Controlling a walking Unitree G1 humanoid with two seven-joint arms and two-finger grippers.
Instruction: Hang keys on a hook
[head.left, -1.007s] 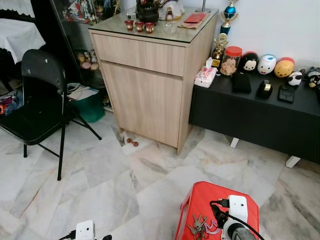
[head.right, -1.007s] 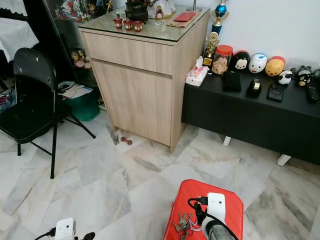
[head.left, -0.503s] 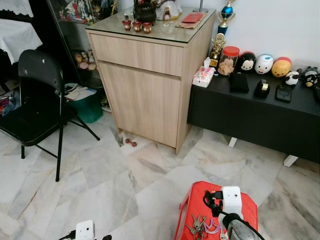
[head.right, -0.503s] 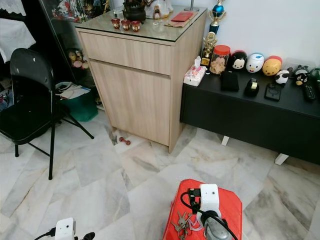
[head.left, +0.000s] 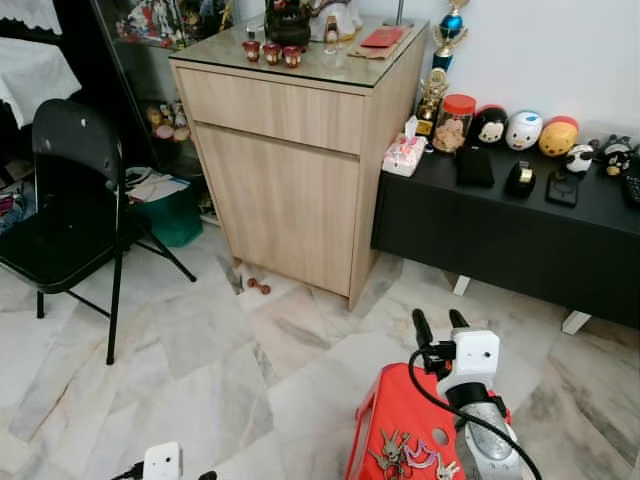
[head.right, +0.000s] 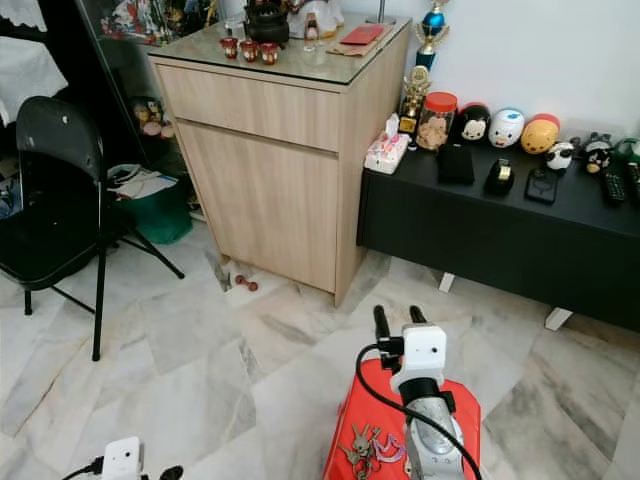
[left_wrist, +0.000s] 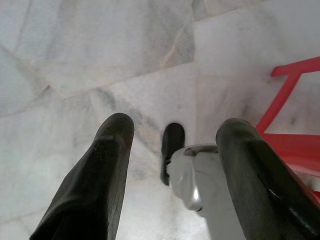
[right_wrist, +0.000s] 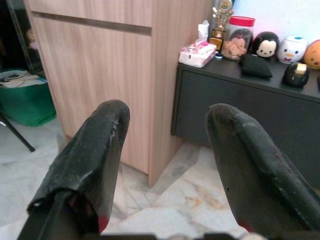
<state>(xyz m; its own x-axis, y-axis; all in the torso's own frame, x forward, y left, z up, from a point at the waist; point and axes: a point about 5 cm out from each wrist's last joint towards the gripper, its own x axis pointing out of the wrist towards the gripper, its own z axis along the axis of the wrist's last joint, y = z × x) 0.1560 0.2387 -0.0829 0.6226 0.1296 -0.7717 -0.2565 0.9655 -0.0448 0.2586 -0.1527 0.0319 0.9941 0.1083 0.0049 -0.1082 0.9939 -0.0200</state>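
A bunch of keys (head.left: 400, 455) with a pink tag lies on a red plastic stool (head.left: 390, 400) at the bottom of the eye views. My right gripper (head.left: 440, 325) hangs above the stool's far edge, past the keys, pointing at the furniture ahead. It is open, and in the right wrist view nothing lies between its fingers (right_wrist: 95, 150). My left gripper (left_wrist: 172, 125) hangs low over the marble floor beside the red stool (left_wrist: 295, 145), open and empty.
A tall wooden cabinet (head.left: 290, 150) stands ahead. Beside it is a low black bench (head.left: 500, 230) carrying toys and jars. A black folding chair (head.left: 70, 200) and a green bin (head.left: 175, 210) are at the left. Marble floor lies between me and them.
My right gripper has risen from low over the stool and now points forward, away from the keys. The camera has shifted slightly. The keys have not moved.
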